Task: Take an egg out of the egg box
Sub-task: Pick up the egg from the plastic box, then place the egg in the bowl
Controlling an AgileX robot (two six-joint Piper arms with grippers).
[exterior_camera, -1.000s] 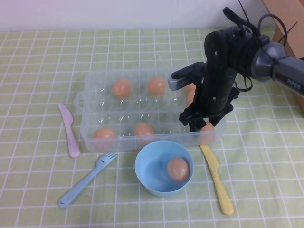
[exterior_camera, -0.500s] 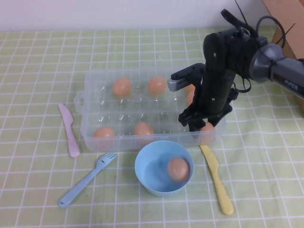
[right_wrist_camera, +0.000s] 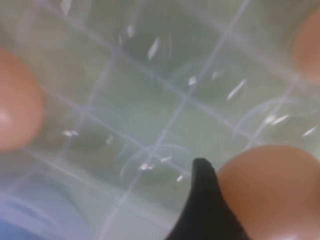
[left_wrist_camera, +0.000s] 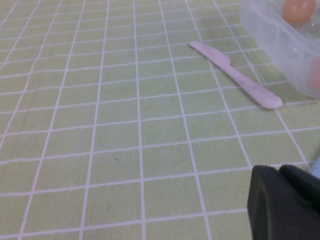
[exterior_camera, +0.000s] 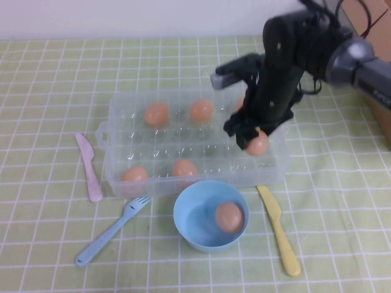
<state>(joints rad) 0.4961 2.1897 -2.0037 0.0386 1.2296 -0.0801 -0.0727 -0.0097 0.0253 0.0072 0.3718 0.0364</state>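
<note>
The clear plastic egg box (exterior_camera: pixel 153 143) lies mid-table with several tan-orange eggs in its cups. My right gripper (exterior_camera: pixel 252 139) is shut on one egg (exterior_camera: pixel 258 144) and holds it lifted above the box's right end. In the right wrist view that egg (right_wrist_camera: pixel 272 192) sits against a black finger (right_wrist_camera: pixel 202 210), with the box's cups (right_wrist_camera: pixel 150 100) below. My left gripper (left_wrist_camera: pixel 285 200) is out of the high view; it hangs over the cloth left of the box, whose corner (left_wrist_camera: pixel 280 35) shows there.
A light-blue bowl (exterior_camera: pixel 185 215) holding one egg (exterior_camera: pixel 229 217) stands in front of the box. A pink knife (exterior_camera: pixel 89 166) lies left of the box, a blue fork (exterior_camera: pixel 110 231) at front left, a yellow knife (exterior_camera: pixel 279 230) at front right. A checked green cloth covers the table.
My right gripper has risen and moved back, lifting the egg out of the box's front right cup. The left arm has not visibly moved.
</note>
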